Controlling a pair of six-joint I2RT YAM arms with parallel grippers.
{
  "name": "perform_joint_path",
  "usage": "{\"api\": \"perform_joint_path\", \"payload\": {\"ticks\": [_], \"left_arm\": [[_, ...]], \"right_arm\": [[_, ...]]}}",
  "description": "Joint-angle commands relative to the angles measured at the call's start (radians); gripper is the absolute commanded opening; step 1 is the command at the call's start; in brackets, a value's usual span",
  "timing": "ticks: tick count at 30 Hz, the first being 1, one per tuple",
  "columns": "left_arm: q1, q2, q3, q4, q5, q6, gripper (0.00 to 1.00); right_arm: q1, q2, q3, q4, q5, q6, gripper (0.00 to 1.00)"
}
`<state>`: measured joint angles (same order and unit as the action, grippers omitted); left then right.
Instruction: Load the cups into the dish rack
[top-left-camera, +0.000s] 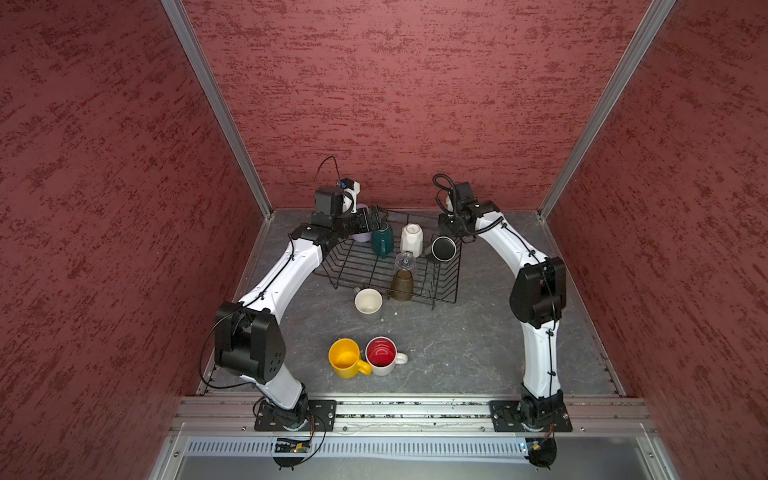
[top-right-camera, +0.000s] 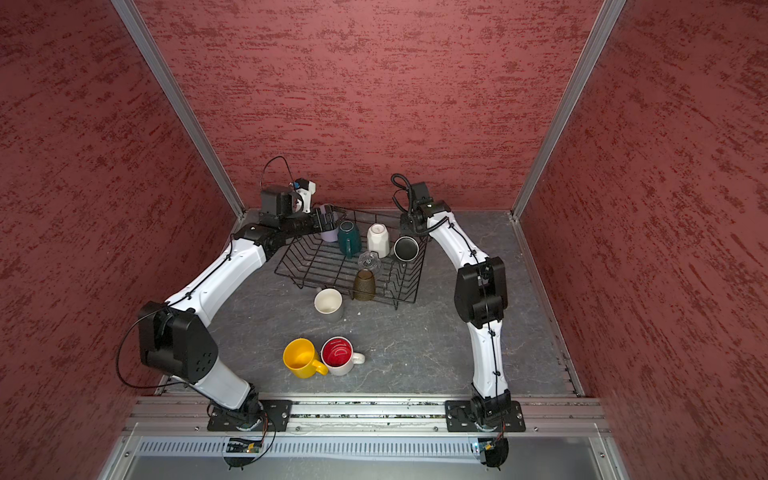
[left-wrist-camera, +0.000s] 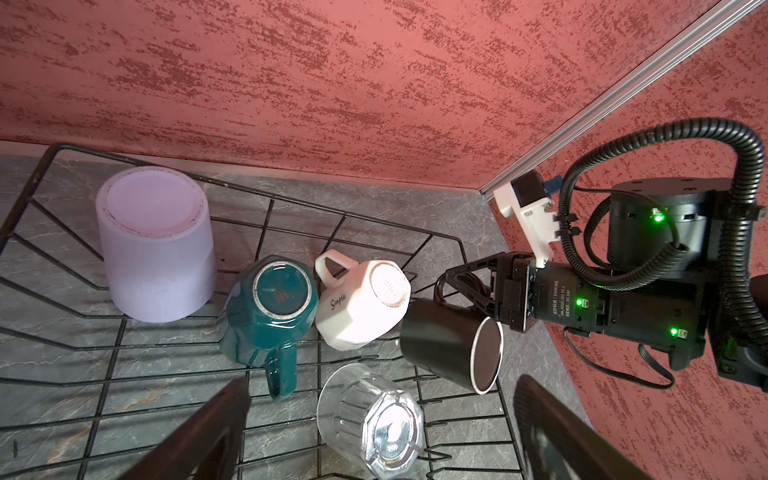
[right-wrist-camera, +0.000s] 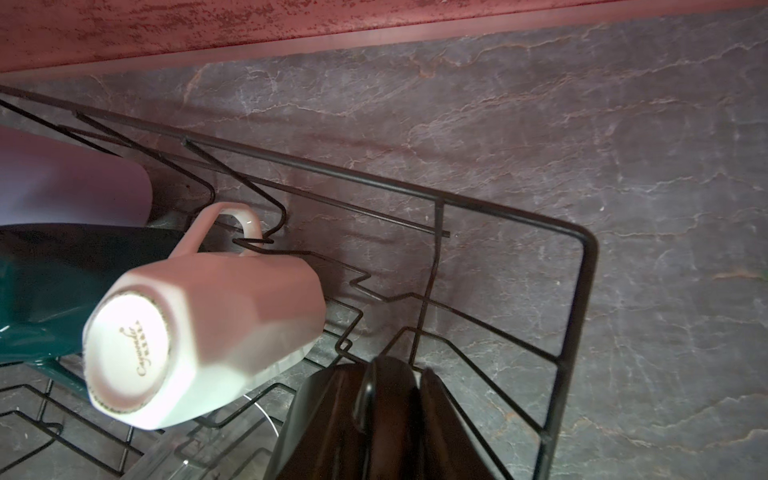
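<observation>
Black and thin-wired, the rectangular dish rack (top-left-camera: 349, 266) is sitting at the back of the grey stone-patterned surface (top-left-camera: 457, 353) in both top views, carrying an upturned amber glass tumbler (top-left-camera: 402, 284) at its near edge. Just in front of it a grey mug with a cream inside (top-left-camera: 368, 301) is standing, and nearer the arm bases a yellow mug (top-left-camera: 345, 357) and a white mug with a red inside (top-left-camera: 381, 355) are standing side by side. The left gripper (top-left-camera: 375, 218) is hovering over the rack's far-left corner.

From the left wrist, that gripper's fingers (left-wrist-camera: 208, 432) are gaping wide (nothing between them). Below, a lavender tumbler (left-wrist-camera: 158, 257), dark teal mug (left-wrist-camera: 270, 316), white faceted mug (left-wrist-camera: 361, 307) and clear glass tumbler (left-wrist-camera: 370, 419) are resting bottom-up in the rack. A black ceramic mug (left-wrist-camera: 444, 340) is lying tilted at the rack's right end, the right gripper (left-wrist-camera: 461, 286) at its handle.

From the right wrist, the right gripper's fingers (right-wrist-camera: 324, 419) are pressing close on that black handle.
</observation>
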<state>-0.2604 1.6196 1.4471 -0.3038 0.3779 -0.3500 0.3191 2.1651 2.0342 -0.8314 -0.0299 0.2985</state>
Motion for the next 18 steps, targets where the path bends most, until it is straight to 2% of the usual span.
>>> {"api": "perform_joint_path", "payload": {"ticks": [1,11,18], "left_arm": [[0.01,-0.008,-0.012,0.042,0.027,-0.015,1.0],[0.02,-0.016,-0.036,0.069,0.048,-0.035,1.0],[0.021,-0.018,-0.042,0.075,0.056,-0.043,1.0]], "right_arm": [[0.008,0.027,-0.002,-0.041,-0.009,0.02,0.22],[0.015,-0.004,0.017,-0.069,0.0,0.002,0.01],[0.041,0.036,0.153,-0.194,0.05,-0.071,0.0]]}}
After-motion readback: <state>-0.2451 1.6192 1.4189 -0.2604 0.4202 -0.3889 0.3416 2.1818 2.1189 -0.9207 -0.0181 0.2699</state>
